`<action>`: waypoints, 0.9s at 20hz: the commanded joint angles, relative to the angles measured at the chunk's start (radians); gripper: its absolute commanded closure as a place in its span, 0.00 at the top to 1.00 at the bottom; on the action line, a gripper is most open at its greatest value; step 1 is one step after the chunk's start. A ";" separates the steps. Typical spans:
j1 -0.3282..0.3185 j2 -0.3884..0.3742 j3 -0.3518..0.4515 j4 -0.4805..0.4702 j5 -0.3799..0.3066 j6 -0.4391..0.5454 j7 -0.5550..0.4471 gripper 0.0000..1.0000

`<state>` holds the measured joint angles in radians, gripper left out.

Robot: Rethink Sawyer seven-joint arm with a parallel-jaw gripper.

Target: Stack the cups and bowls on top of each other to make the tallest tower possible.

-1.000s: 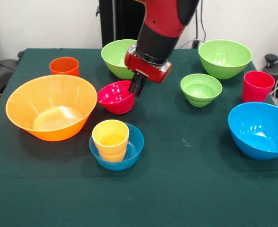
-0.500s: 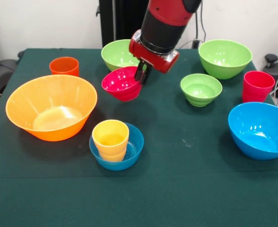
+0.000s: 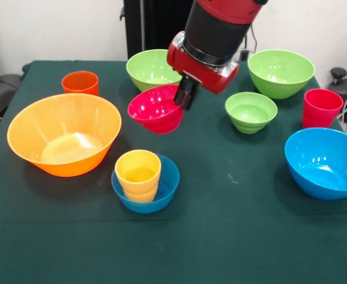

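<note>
Small red glossy plastic bowl [image 3: 155,109] hangs tilted above the green-clothed table [image 3: 232,225], its right rim pinched in my jaws [image 3: 185,94], which are closed on it. Below and nearer the camera, the yellow ribbed plastic cup [image 3: 138,174] sits inside the small blue plastic bowl [image 3: 167,177]; the very wide orange plastic bowl [image 3: 64,133] and the orange plastic cup [image 3: 80,82] lie to the picture's left. Two big green plastic bowls [image 3: 146,70] [image 3: 281,72] stand at the far side, with the small green plastic bowl [image 3: 250,111], red plastic cup [image 3: 322,107] and big blue plastic bowl [image 3: 324,161] on the picture's right, all apart from one another.
</note>
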<state>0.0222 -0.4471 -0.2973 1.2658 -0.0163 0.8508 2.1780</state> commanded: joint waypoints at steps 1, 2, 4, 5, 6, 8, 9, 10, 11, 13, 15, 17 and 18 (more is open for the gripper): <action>-0.007 0.104 0.088 -0.263 0.005 0.079 0.063 0.00; -0.009 0.120 0.087 -0.291 0.004 0.086 0.064 0.00; -0.013 0.142 0.081 -0.327 0.000 0.093 0.061 0.00; -0.017 0.145 0.083 -0.329 -0.002 0.085 0.054 0.00; -0.020 0.154 0.083 -0.340 -0.004 0.084 0.050 0.00; -0.029 0.157 0.091 -0.337 -0.001 0.086 0.036 0.00; -0.031 0.160 0.091 -0.342 -0.002 0.090 0.030 0.00; -0.033 0.166 0.092 -0.352 -0.003 0.094 0.023 0.00; -0.036 0.166 0.093 -0.357 -0.004 0.097 0.015 0.00; -0.044 0.172 0.095 -0.385 -0.004 0.118 -0.004 0.00; -0.047 0.178 0.095 -0.403 -0.008 0.137 -0.022 0.00; -0.046 0.184 0.086 -0.415 -0.015 0.157 -0.032 0.00; -0.045 0.182 0.080 -0.416 -0.020 0.172 -0.039 0.00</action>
<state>-0.0020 -0.3145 -0.2971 0.9167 -0.0159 0.8807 2.1780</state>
